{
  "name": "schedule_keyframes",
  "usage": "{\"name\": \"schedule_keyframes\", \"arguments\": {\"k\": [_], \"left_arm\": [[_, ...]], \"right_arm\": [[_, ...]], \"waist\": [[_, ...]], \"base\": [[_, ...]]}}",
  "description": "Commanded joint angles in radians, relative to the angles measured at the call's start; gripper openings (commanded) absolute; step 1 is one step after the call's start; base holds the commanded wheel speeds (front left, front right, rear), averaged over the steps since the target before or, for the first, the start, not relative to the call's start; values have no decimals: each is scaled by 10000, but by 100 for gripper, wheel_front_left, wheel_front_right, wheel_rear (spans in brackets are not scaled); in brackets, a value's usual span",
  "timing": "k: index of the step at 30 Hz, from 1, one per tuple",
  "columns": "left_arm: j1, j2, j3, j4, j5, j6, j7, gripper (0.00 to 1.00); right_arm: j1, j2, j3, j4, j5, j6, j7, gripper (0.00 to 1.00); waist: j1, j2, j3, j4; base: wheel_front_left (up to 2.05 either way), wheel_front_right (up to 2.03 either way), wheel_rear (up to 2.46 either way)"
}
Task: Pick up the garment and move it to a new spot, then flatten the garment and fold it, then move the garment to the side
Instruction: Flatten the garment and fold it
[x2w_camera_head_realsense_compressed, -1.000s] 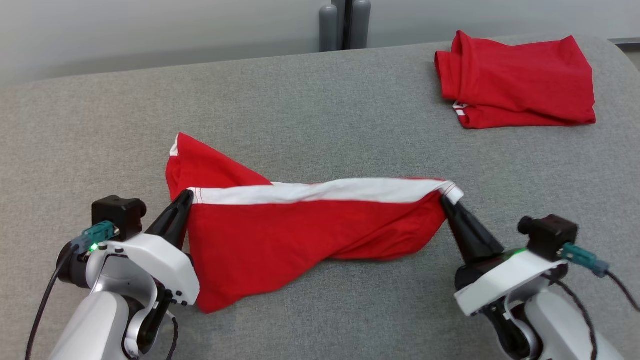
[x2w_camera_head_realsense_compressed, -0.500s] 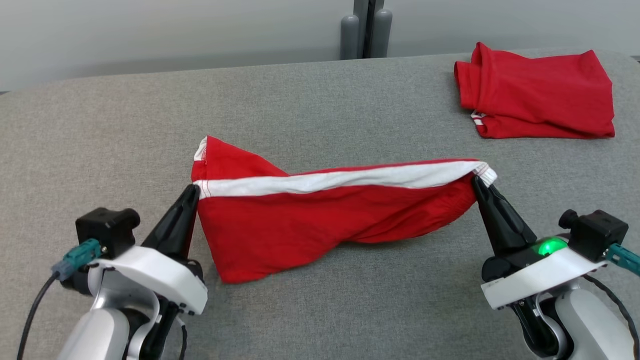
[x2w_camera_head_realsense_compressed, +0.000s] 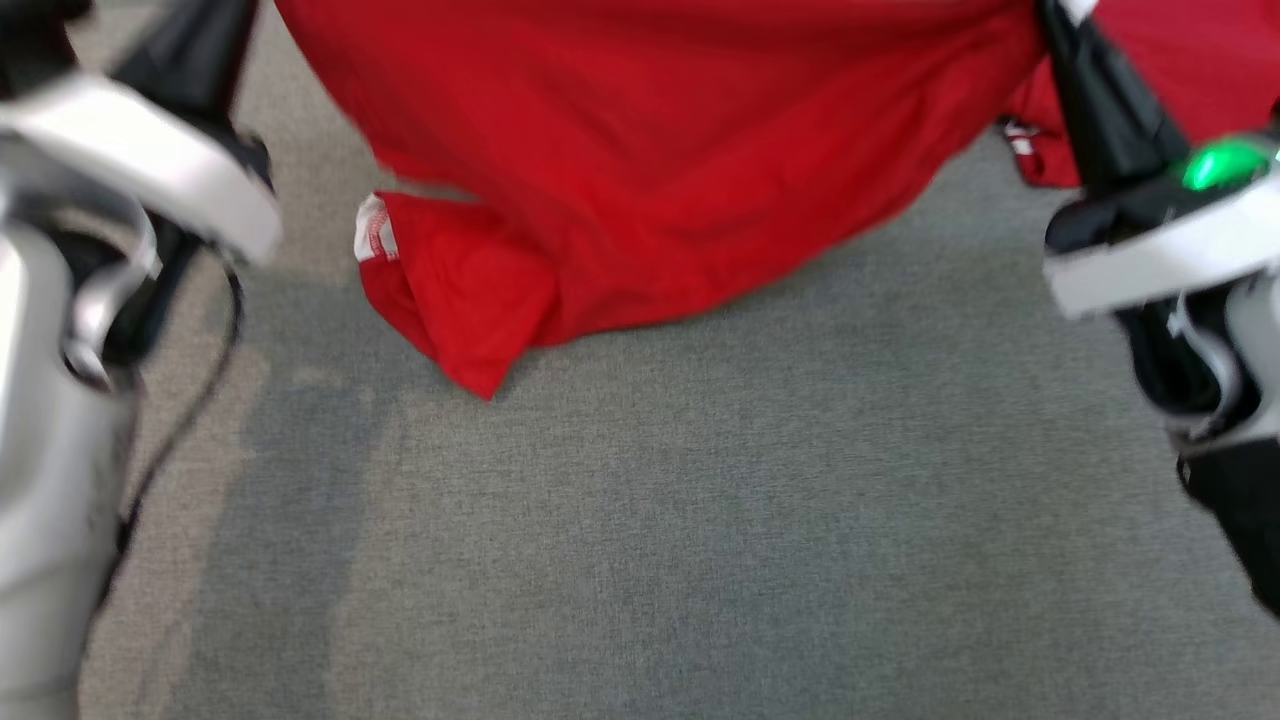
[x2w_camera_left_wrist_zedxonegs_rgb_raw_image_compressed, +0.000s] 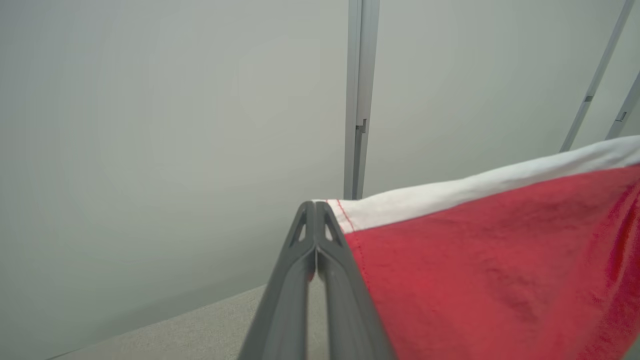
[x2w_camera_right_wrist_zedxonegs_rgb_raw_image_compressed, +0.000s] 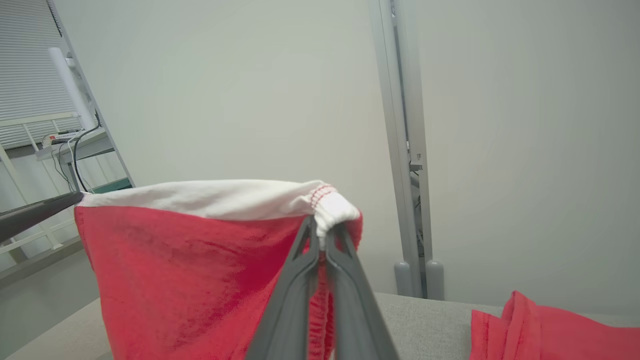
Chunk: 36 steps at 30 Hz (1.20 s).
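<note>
The red garment (x2w_camera_head_realsense_compressed: 650, 150) with a white waistband (x2w_camera_left_wrist_zedxonegs_rgb_raw_image_compressed: 475, 190) hangs stretched between both grippers above the grey table (x2w_camera_head_realsense_compressed: 700, 520). Its lower folded corner (x2w_camera_head_realsense_compressed: 450, 300) still rests on the table. In the left wrist view my left gripper (x2w_camera_left_wrist_zedxonegs_rgb_raw_image_compressed: 315, 206) is shut on the waistband's left end. My right gripper (x2w_camera_right_wrist_zedxonegs_rgb_raw_image_compressed: 322, 227) is shut on the bunched right end of the waistband (x2w_camera_right_wrist_zedxonegs_rgb_raw_image_compressed: 330, 205). The head view has the left gripper's dark fingers (x2w_camera_head_realsense_compressed: 190, 45) at the top left and the right one's fingers (x2w_camera_head_realsense_compressed: 1100, 90) at the top right, their tips cut off by the frame's edge.
A second red garment (x2w_camera_right_wrist_zedxonegs_rgb_raw_image_compressed: 550, 330), folded, lies on the table's far right, partly behind my right gripper (x2w_camera_head_realsense_compressed: 1190, 40). A metal post (x2w_camera_right_wrist_zedxonegs_rgb_raw_image_compressed: 405, 150) stands against the pale wall behind the table. A shelf with cables (x2w_camera_right_wrist_zedxonegs_rgb_raw_image_compressed: 70, 142) is off to the left.
Both grippers have risen, lifting the waistband high, so the garment now hangs instead of lying bunched. The head view has shifted down, with the camera's move.
</note>
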Motion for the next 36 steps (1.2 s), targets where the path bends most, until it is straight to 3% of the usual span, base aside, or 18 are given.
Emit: {"name": "schedule_keyframes", "arguments": {"k": [1,11,19,25,30,36], "left_arm": [[-446,85,-23,153,16,-29,49,0],[-5883,249,-555,2761,155,-158,15,0],[-9117,183,-924,4636,744,-165,-1120,0],[-10888,9,-996,5953,1064,-162,-2391,0],[-11206,-148,-1215,6519,914,-166,-2753,0],[-10312,-276,-2002,6890,48,-171,-2778,0]], "right_arm": [[-343,-32,61,6,118,2,50,0],[-4759,-479,478,1137,1001,2,249,0],[-7870,-438,722,2515,1111,2,-93,0],[-9637,-123,203,3200,676,0,-377,0],[-9513,163,-131,3008,267,0,-384,0],[-8434,45,557,3093,402,2,-378,0]], "waist": [[0,0,749,58],[0,0,2879,69],[0,0,3630,173],[0,0,3705,276],[0,0,3582,407],[0,0,3207,589]], "base": [[0,0,0],[0,0,0],[0,0,0],[0,0,0],[0,0,0],[0,0,0]]}}
